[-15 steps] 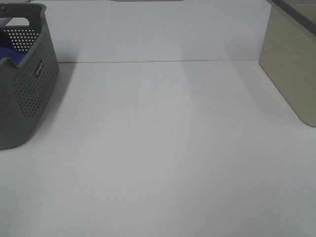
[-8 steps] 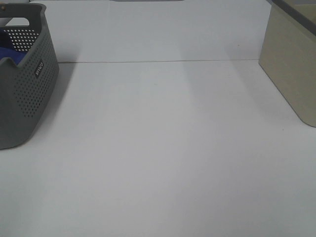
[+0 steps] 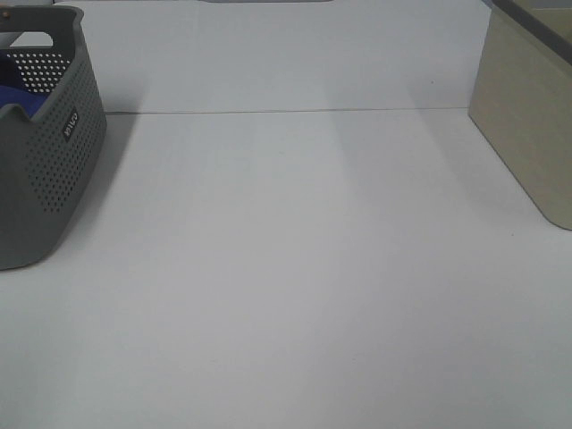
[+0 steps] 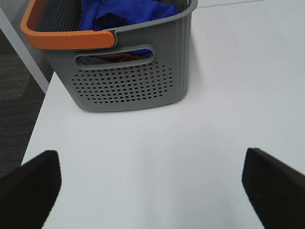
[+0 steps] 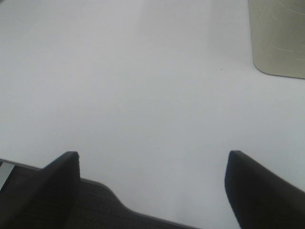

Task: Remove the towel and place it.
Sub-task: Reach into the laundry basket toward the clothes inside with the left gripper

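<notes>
One white worktop (image 3: 295, 268) carries a beige box (image 3: 527, 116) at its right edge and a grey perforated basket (image 3: 54, 170) at its left. The blue towel (image 4: 124, 14) lies bunched inside the basket. The left hand (image 4: 152, 186), near the basket, and the right hand (image 5: 157, 186) hover wide open, holding nothing.

Plush cloth towel (image 4: 125, 13) in a matt perforated plastic basket (image 4: 126, 81).
</notes>
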Available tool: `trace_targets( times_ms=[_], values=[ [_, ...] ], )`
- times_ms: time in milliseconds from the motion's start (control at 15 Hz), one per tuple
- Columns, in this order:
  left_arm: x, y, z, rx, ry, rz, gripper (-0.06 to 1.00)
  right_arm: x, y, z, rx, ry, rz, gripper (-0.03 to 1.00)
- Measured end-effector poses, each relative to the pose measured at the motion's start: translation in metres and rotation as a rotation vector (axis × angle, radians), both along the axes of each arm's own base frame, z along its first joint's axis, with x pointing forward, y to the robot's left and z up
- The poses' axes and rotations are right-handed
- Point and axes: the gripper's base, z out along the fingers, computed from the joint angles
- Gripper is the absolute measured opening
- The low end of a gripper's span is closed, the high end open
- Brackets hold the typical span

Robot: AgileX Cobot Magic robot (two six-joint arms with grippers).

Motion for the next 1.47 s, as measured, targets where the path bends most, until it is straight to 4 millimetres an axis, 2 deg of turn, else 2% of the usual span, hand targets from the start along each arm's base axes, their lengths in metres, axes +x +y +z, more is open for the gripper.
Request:
trace_targets(
  times_ms=[933, 1133, 1267, 1400, 1467],
  values=[
    [0.000, 0.000, 0.000, 0.004, 0.000, -0.002, 0.97, 0.000, 0.000, 0.000, 0.000, 0.000, 0.000, 0.81],
    [0.001, 0.000, 0.002, 0.095, 0.040, -0.057, 0.97, 0.000, 0.000, 0.000, 0.000, 0.000, 0.000, 0.81],
    [0.008, 0.000, 0.015, 0.185, 0.184, -0.127, 0.97, 0.000, 0.000, 0.000, 0.000, 0.000, 0.000, 0.81],
    [0.029, 0.001, 0.043, 0.280, 0.266, -0.206, 0.97, 0.000, 0.000, 0.000, 0.000, 0.000, 0.000, 0.81],
    [0.058, 0.003, 0.073, 0.365, 0.317, -0.279, 0.97, 0.000, 0.000, 0.000, 0.000, 0.000, 0.000, 0.81]
  ],
)
